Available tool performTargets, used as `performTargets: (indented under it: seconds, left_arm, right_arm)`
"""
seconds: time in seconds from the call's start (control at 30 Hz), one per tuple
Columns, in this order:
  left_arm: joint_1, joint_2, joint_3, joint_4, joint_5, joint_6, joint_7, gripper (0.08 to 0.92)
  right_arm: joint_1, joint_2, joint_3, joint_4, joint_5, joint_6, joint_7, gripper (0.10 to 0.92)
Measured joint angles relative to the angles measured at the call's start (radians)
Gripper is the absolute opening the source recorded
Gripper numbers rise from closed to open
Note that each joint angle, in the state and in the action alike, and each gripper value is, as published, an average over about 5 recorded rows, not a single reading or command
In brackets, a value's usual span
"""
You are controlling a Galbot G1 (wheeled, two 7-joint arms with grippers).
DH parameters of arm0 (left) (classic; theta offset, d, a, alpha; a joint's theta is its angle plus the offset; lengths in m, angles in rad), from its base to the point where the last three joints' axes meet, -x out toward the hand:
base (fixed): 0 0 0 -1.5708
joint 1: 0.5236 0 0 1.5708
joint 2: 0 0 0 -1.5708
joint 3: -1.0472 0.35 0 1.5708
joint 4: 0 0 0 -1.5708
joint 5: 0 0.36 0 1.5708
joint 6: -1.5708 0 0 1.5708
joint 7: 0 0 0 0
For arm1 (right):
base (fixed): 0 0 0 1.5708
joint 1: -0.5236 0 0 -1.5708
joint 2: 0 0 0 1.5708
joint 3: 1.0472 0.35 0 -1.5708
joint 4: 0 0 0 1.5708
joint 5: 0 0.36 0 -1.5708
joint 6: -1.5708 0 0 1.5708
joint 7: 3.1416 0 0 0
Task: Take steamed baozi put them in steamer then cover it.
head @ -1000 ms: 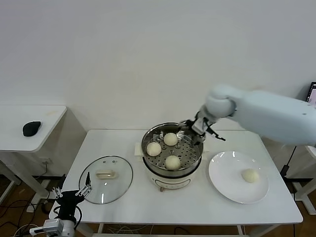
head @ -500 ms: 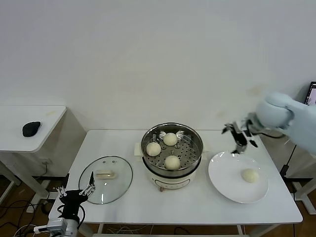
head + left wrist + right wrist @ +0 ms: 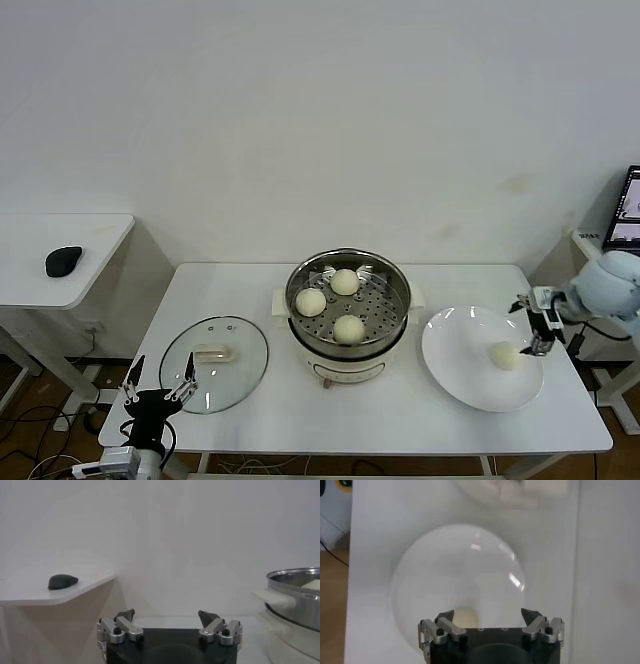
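Head view: our right tool [image 3: 543, 333], fingers apart, hangs beside the last baozi [image 3: 506, 354] on the plate [image 3: 455, 375]; we centre over it, then close gently. Left tool [image 3: 160, 388] waits, also spread.

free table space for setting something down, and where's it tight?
Bare: front strip between glass lid and plate, ahead of the steamer; also both back corners of the table. Tight: steamer-plate gap, and the right tool over the last baozi.

Steamer uncovered, three buns loaded, one outstanding.
Three pale round steamed baozi [image 3: 346, 282] sit in the shiny steel steamer basket [image 3: 394, 316]; a fourth [image 3: 505, 355] lies apart; the clear glass cover [image 3: 214, 363] lies flat beside it.
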Motion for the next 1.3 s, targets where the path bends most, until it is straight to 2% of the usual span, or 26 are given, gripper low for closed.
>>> performTargets:
  seconds: [0.37,0.87,1.3]
  left_arm:
    - [0.007,-0.001,-0.01,0.0,0.004,0.0,-0.001,0.823]
    - [-0.004,0.0,-0.015,0.02,0.004,0.001,-0.001,0.823]
    - [-0.007,-0.001,-0.015,0.029,0.002,-0.001,-0.001,0.823]
  right_arm:
    - [-0.205,0.083,0.168,-0.147,-0.103,0.036,0.027,0.823]
    - [-0.243,0.205,0.209,-0.274,-0.148,0.05,0.048,0.815]
    - [-0.219,0.246,0.201,-0.316,-0.167,0.041,0.034,0.611]
